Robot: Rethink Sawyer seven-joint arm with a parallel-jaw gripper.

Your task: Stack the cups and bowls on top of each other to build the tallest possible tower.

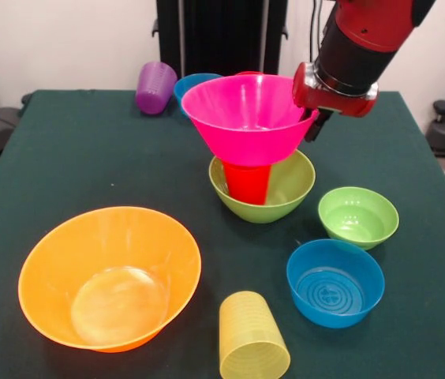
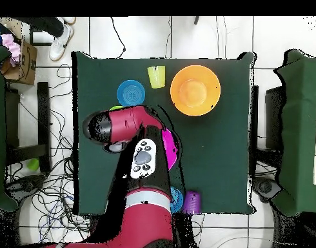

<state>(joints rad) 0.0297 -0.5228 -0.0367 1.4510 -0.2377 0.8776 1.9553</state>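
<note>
The tower stands mid-table: a medium lime green bowl (image 1: 286, 189) holds a bright red cup (image 1: 246, 181), and my gripper holds a hot pink bowl (image 1: 242, 118) over the cup. My gripper (image 1: 314, 125) is at the pink bowl's right rim. In the overhead view the arm covers the tower, leaving only a sliver of the pink bowl (image 2: 169, 148). A large orange bowl (image 1: 110, 276) is at the front left. A ribbed yellow cup (image 1: 252, 338) lies at the front edge.
A small green bowl (image 1: 358, 215) and a blue bowl (image 1: 335, 282) sit right of the tower. A purple cup (image 1: 155, 87) lies on its side at the back beside a second blue bowl (image 1: 193, 83). Chairs flank the table (image 2: 225, 161).
</note>
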